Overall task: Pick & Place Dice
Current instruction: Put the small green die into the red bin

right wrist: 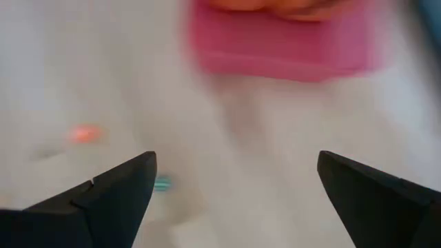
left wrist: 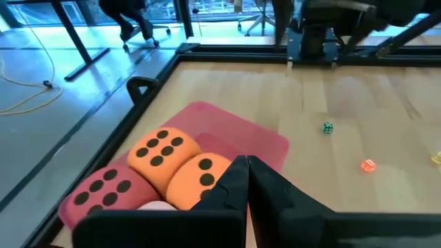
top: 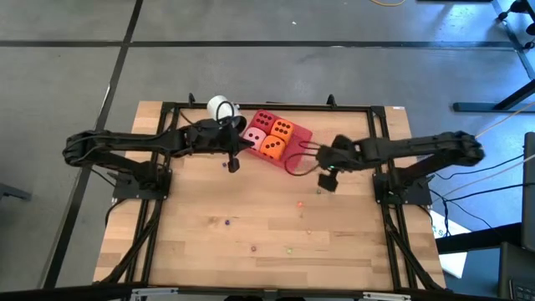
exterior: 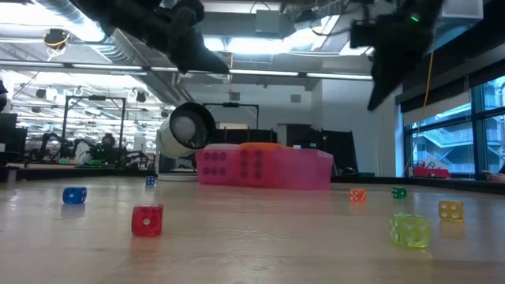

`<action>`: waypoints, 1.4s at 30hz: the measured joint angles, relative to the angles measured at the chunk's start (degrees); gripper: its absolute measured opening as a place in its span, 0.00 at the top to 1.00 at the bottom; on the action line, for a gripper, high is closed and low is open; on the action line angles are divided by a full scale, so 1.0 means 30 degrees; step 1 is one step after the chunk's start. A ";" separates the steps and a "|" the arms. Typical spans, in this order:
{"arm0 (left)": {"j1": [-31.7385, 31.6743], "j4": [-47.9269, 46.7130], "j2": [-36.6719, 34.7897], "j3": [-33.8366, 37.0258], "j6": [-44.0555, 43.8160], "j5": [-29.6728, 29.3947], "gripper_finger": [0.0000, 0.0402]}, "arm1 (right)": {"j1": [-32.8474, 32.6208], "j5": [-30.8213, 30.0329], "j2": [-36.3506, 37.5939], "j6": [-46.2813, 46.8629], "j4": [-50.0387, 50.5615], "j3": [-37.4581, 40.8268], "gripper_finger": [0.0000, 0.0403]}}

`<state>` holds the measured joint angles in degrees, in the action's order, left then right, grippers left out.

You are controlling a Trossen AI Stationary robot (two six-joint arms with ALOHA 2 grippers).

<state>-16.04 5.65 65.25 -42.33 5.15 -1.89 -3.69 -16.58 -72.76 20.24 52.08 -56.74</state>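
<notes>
- My left tool (top: 235, 160) has its fingers (left wrist: 238, 180) pressed together with nothing between them; it hangs above the desk (top: 251, 226), just beside the near edge of the pink tray (top: 294, 158).
- My right tool (top: 325, 163) is spread wide and carries nothing; the right wrist view shows its two dark fingers (right wrist: 117, 189) far apart, with bare wood between them and the tray blurred ahead.
- From above, the right tool's fingers point mostly down, to the right of the tray.
- All four dice sit in the tray, packed two by two: the red die (top: 265, 119) and one orange die (top: 282, 128) on the far side, the pink die (top: 254, 137) and the other orange die (top: 272, 147) on the near side.
- The white lamp stands at the far edge of the desk, just beside the tray's left corner, its head facing the low camera.
- Small translucent dice lie scattered over the front of the desk, well apart from the tray: a blue one (exterior: 74, 196), a red one (exterior: 147, 220), a yellow-green one (exterior: 410, 230), a yellow one (exterior: 450, 209).
</notes>
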 joint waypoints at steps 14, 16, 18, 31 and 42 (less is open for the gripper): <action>0.0104 0.0197 0.0117 0.0007 -0.0063 -0.0029 0.99 | -0.0558 0.4182 0.3862 -0.4229 -1.7106 1.0428 0.01; 0.0104 0.0187 0.0117 0.0007 -0.0391 -0.0044 0.99 | -0.0558 0.4174 0.3704 -0.4241 -1.7117 1.0466 0.01; 0.0104 0.0189 0.0117 0.0007 -0.0610 -0.0029 0.99 | -0.0561 0.4008 0.3574 -0.4192 -1.7199 1.0466 0.01; 0.0104 0.0182 0.0117 0.0007 -0.0750 -0.0044 1.00 | -0.0493 0.2409 0.1656 -0.5279 -1.6664 1.0466 0.11; 0.0104 0.0182 0.0117 0.0007 -0.0656 -0.0056 0.99 | -0.0482 0.4074 0.0198 -0.1604 -1.4400 1.0473 0.36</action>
<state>-15.73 6.20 65.60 -42.30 3.18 -2.06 -5.14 -4.36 -72.16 15.42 8.87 -25.32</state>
